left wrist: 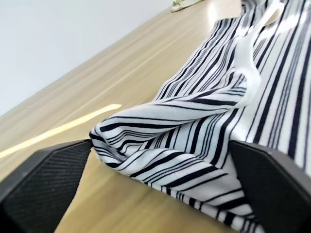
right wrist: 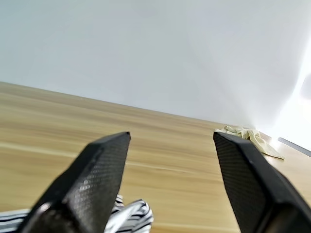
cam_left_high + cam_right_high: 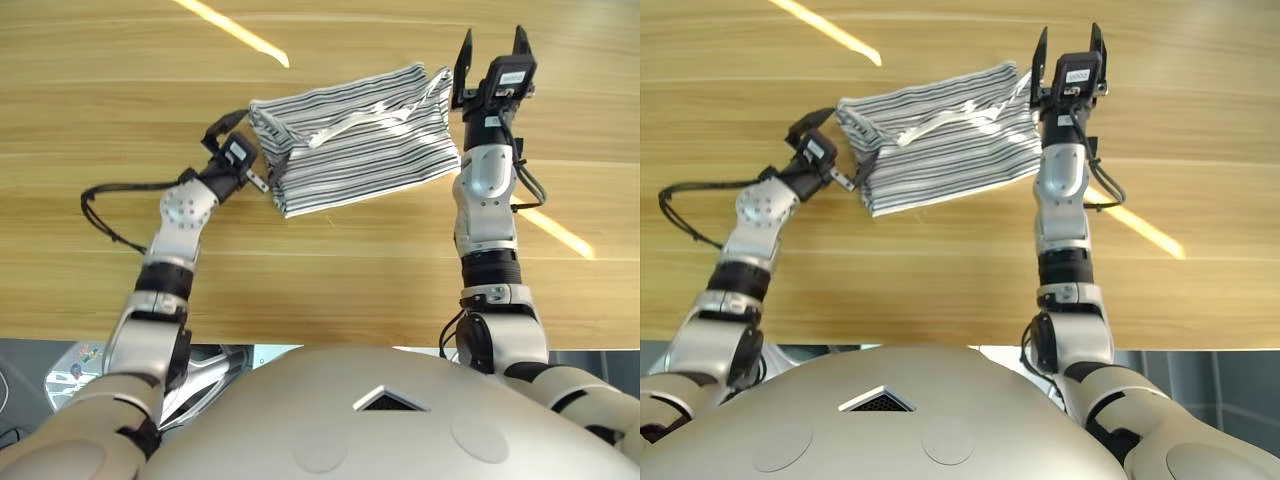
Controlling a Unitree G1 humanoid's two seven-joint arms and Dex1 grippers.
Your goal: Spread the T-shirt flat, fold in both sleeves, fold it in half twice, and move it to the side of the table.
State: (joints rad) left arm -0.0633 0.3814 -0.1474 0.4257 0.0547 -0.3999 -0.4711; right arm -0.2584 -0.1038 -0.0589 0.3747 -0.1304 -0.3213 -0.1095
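The T-shirt (image 3: 360, 140) lies folded into a striped rectangle on the far middle of the table (image 3: 300, 270), its long side running from my left to my right and tilted a little. A white band of the fabric crosses its top face. The table is pale wood with the grain running across me. Two bright streaks of light lie on it, one beyond the shirt (image 3: 235, 30) and one just past my right forearm. Behind the table stands a plain pale wall (image 2: 146, 48), and a small crumpled yellowish cloth (image 2: 248, 138) lies on the wood far off, close to that wall.

My left gripper (image 3: 263, 177) sits low at the shirt's left edge. Its fingers (image 1: 43, 184) stand wide apart with a bunched fold of the striped cloth between them, and the fold reaches both pads (whether they press on it I cannot tell).

My right gripper (image 3: 493, 36) is at the shirt's far right corner, pointing away from me. Its fingers (image 2: 97, 179) are spread wide with nothing between them, and a scrap of striped fabric shows just under one finger.
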